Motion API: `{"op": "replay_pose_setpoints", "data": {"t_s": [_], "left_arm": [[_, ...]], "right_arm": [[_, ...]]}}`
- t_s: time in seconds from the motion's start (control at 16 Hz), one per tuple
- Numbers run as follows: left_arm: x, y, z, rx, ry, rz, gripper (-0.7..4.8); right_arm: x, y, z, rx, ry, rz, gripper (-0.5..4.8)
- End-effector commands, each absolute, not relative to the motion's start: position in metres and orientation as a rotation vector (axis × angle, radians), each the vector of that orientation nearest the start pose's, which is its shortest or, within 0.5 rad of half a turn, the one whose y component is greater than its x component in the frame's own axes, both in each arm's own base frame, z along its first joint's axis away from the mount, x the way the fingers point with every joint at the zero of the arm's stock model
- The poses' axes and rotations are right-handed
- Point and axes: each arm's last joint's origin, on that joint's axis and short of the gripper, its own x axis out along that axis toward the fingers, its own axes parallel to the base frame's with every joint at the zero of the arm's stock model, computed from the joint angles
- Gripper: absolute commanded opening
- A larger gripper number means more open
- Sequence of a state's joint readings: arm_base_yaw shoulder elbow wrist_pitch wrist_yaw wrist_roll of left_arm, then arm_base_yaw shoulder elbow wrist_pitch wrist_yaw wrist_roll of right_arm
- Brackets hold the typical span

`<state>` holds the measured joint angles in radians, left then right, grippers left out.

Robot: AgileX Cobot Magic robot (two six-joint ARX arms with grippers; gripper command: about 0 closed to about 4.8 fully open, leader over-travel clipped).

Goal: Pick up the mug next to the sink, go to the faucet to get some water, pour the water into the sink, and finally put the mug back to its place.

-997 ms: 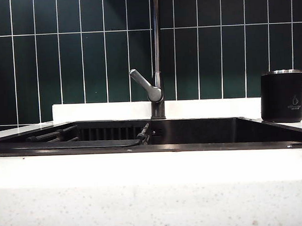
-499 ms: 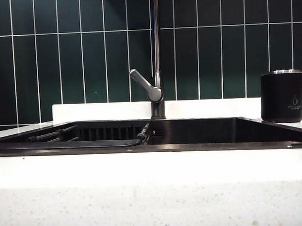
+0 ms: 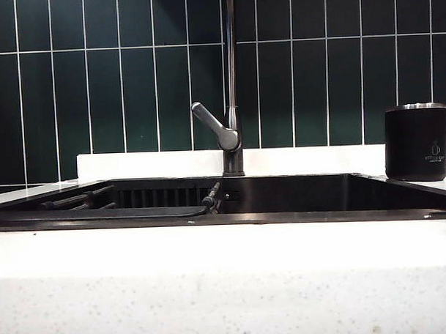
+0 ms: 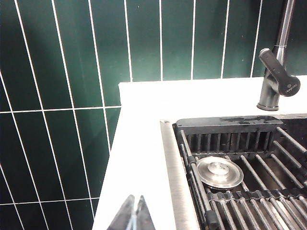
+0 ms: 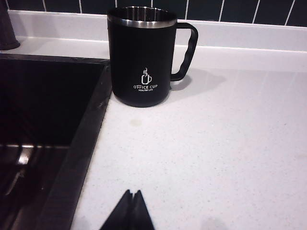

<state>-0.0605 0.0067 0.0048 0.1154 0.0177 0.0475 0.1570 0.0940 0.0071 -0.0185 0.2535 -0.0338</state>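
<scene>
The black mug with its steel rim stands upright on the white counter at the right of the sink. The right wrist view shows the mug by the sink's rim, handle turned away from the basin. My right gripper is shut and empty, over the counter well short of the mug. The faucet rises behind the sink's middle, its grey lever angled left; no water shows. My left gripper is shut and empty over the counter left of the sink. Neither gripper shows in the exterior view.
Dark green tiles back the counter. A black grid rack with a round steel drain cover lies in the sink's left part. A white ledge runs behind the sink, and white speckled counter fronts it.
</scene>
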Motion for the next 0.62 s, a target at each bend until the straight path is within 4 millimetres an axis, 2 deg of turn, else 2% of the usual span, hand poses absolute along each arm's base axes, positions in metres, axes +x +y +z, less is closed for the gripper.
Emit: {"op": "replay_pose_setpoints", "data": {"t_s": [0.06,0.25,0.62], "left_arm": [[0.0966,-0.0066,0.1778,0.042,-0.13,-0.081,-0.06],[0.0966,-0.0066,0.1778,0.042,-0.13,-0.081,-0.06],[0.0966,-0.0066,0.1778,0.042,-0.13,-0.081,-0.06]], "right_arm": [[0.0991,0.0082,0.1603,-0.044,0.046,-0.099,-0.05],[0.0965,0.0077,0.1648,-0.033,-0.007,-0.1,-0.05],[0.0966,0.0063,0.1638,-0.034,0.002,-0.111,-0.05]]}}
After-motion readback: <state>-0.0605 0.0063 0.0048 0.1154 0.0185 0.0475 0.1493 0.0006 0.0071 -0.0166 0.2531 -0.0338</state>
